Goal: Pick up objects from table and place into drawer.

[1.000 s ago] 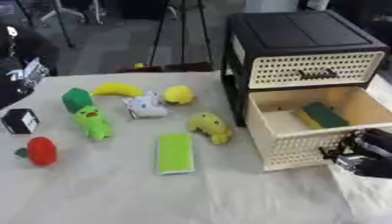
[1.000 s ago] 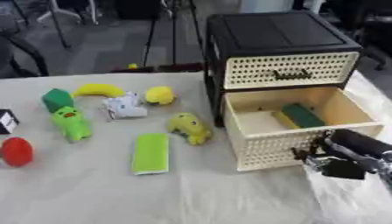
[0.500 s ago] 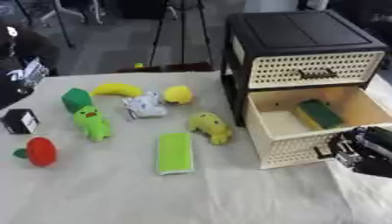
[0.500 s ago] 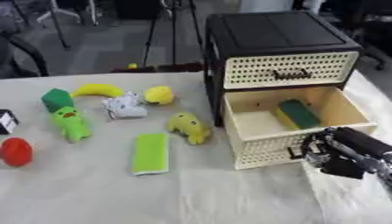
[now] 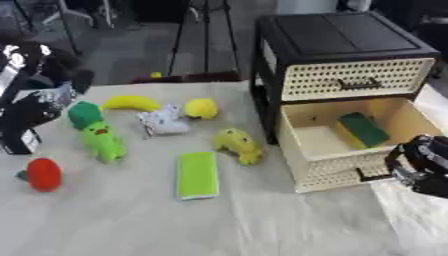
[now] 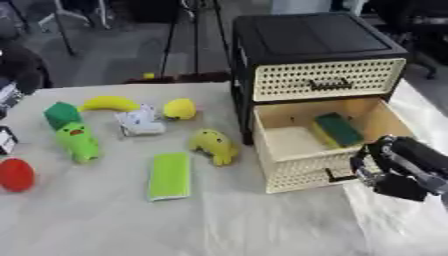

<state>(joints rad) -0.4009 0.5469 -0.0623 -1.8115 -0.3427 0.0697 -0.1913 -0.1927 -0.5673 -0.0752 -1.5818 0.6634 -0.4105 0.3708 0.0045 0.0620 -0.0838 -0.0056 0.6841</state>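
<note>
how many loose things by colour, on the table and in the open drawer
yellow: 3, banana, round one, toy
green: 4, block, toy, flat bar, sponge in drawer
red: 1
white: 1
black: 1
total: 10

Beyond the counter at 12 o'clock: dark tripod legs on grey floor; chair base at 11.
</note>
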